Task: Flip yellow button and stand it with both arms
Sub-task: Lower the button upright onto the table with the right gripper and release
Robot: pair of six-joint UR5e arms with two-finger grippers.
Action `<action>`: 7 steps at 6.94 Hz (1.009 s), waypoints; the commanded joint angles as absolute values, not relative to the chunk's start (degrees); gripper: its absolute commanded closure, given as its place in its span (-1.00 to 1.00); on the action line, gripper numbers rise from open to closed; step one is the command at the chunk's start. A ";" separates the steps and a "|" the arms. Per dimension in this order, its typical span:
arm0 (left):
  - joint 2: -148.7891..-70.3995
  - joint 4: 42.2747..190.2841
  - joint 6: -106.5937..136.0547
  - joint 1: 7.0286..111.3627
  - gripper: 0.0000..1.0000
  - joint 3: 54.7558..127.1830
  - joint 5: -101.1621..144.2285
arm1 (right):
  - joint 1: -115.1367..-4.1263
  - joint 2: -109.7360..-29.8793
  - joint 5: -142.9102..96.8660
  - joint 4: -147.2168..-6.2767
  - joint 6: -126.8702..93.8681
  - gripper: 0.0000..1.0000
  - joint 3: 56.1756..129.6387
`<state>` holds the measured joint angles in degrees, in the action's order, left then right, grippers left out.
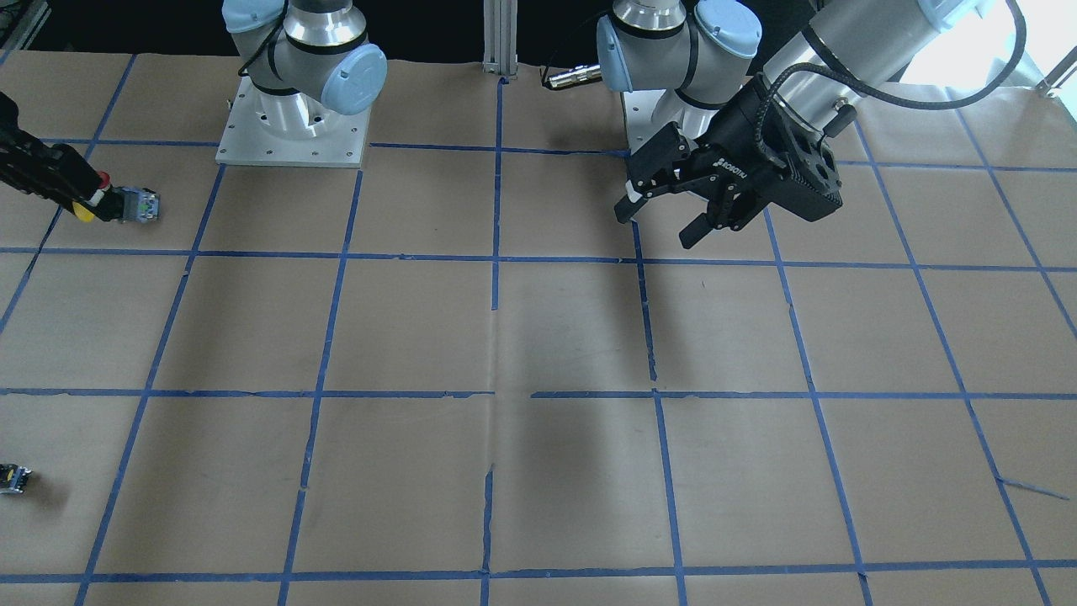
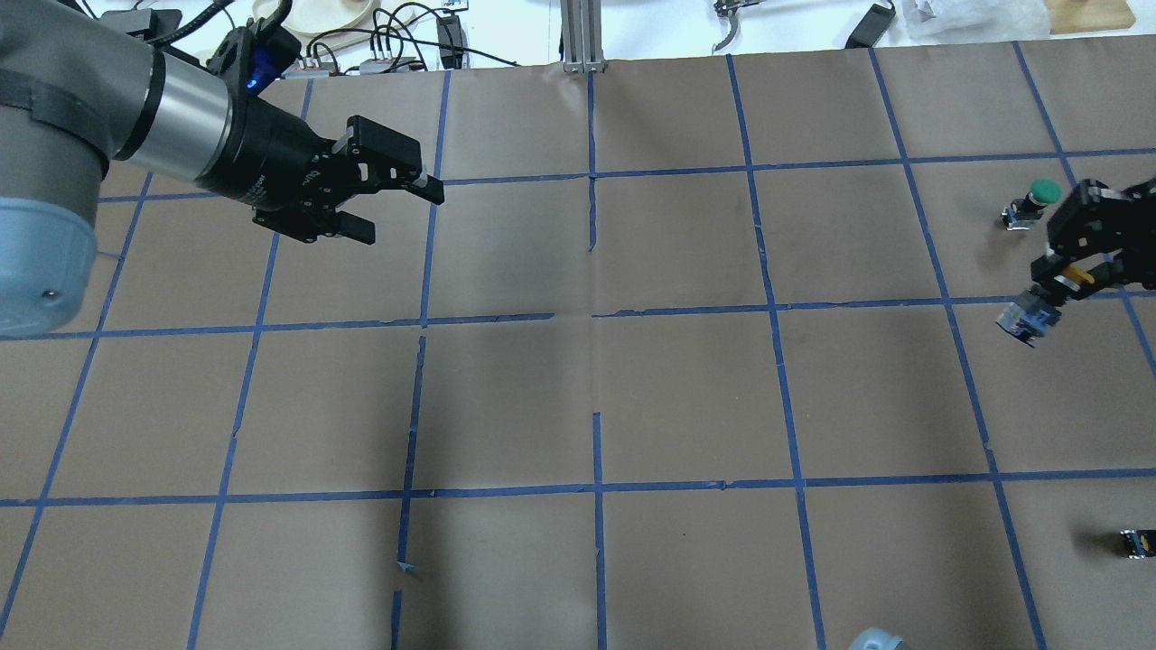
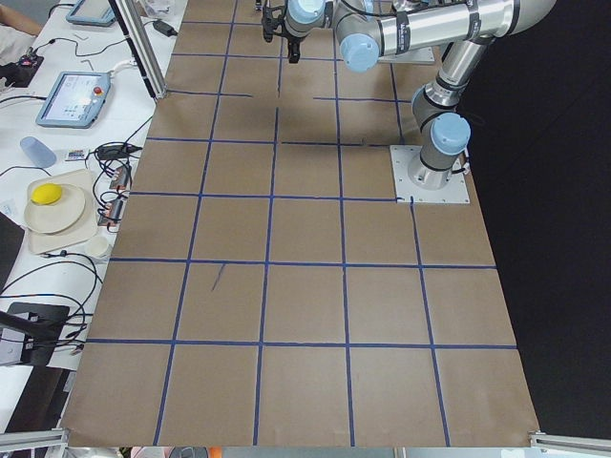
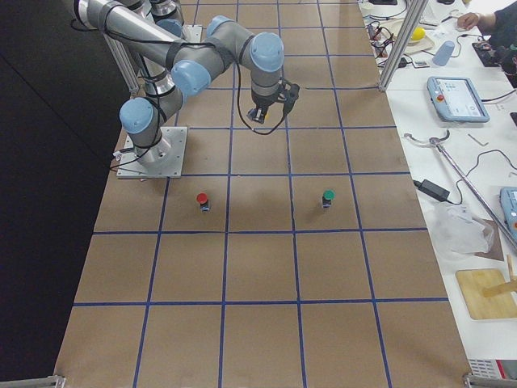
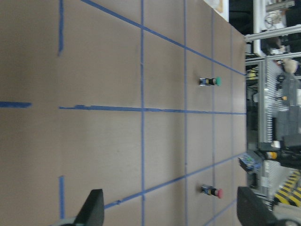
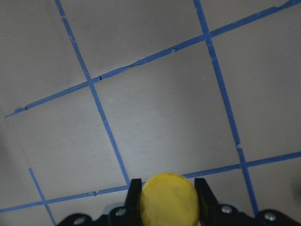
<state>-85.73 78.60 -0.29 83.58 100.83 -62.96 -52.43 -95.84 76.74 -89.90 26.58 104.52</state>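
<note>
My right gripper point(image 2: 1064, 269) is shut on the yellow button point(image 2: 1030, 314) at the table's far right and holds it tilted above the paper, grey base outward. In the front view the gripper point(image 1: 91, 202) is at the left edge with the button's base point(image 1: 139, 204) sticking out. The right wrist view shows the yellow cap point(image 6: 168, 197) between the two fingers point(image 6: 202, 195). My left gripper point(image 2: 400, 215) is open and empty, raised over the left half of the table, far from the button; it also shows in the front view point(image 1: 656, 224).
A green-capped button point(image 2: 1037, 194) stands just beyond my right gripper. A red-capped button point(image 4: 202, 200) stands nearer my side of the table. The table is brown paper with a blue tape grid point(image 2: 591, 311).
</note>
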 commanded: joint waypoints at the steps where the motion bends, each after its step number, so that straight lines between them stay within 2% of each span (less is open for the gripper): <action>1: -90.67 85.57 -0.09 89.53 -1.00 91.10 -87.42 | -43.10 -95.89 76.82 -102.50 60.50 0.84 112.29; 2: -92.88 89.35 -0.09 91.65 -1.00 86.44 -93.28 | -41.67 -95.71 76.29 -108.22 71.69 0.83 114.59; 3: -92.38 91.39 0.09 92.02 -1.00 85.09 -93.95 | -41.66 -95.71 75.68 -110.46 77.55 0.83 116.52; 5: -91.76 90.97 -0.79 88.62 -1.00 85.61 -93.08 | -40.96 -95.63 70.51 -122.02 88.61 0.83 122.75; 7: -90.97 91.58 0.18 88.16 -1.00 85.87 -92.82 | -35.18 -93.45 60.51 -123.40 100.29 0.82 124.97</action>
